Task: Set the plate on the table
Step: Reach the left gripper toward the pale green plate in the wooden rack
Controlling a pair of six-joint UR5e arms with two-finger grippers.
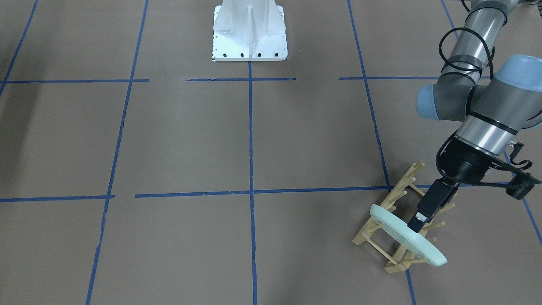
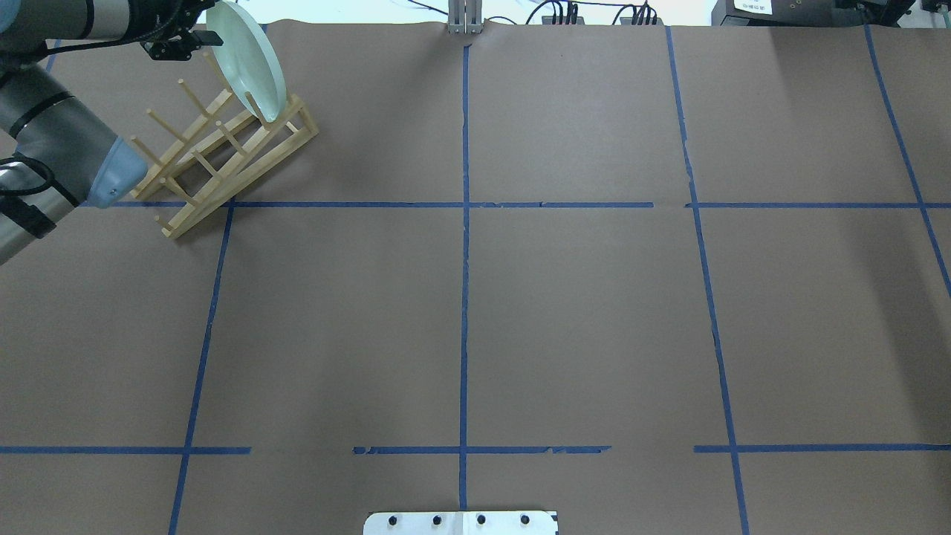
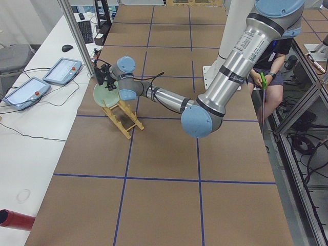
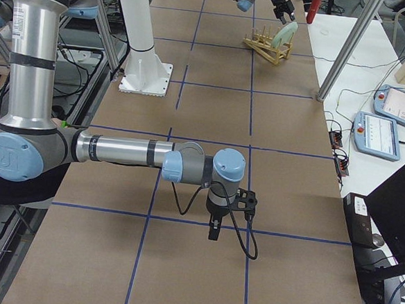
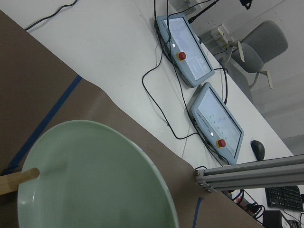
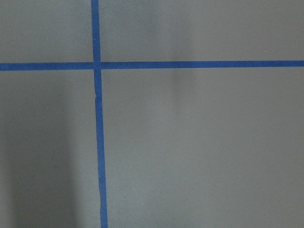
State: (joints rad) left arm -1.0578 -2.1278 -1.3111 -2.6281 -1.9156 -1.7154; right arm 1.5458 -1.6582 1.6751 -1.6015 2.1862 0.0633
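The pale mint-green plate [image 1: 402, 235] stands on edge, tilted, in the end slot of the light wooden peg rack [image 1: 406, 182], at the table's far left in the overhead view [image 2: 249, 59]. My left gripper [image 1: 417, 224] comes down onto the plate's upper rim and is starting to close on it; it also shows in the overhead view [image 2: 208, 36]. The left wrist view shows the plate's face [image 5: 95, 175] and one rack peg [image 5: 19, 178], no fingers. My right gripper [image 4: 214, 231] hangs low over the brown-paper table [image 2: 579, 312], far from the plate; it is open.
The rack [image 2: 223, 148] lies slantwise near the table's far left corner. The white robot base [image 1: 250, 34] stands at the near middle edge. Beyond the table edge lie two teach pendants [image 5: 190, 47] and cables. A person [image 3: 274, 61] sits behind the robot.
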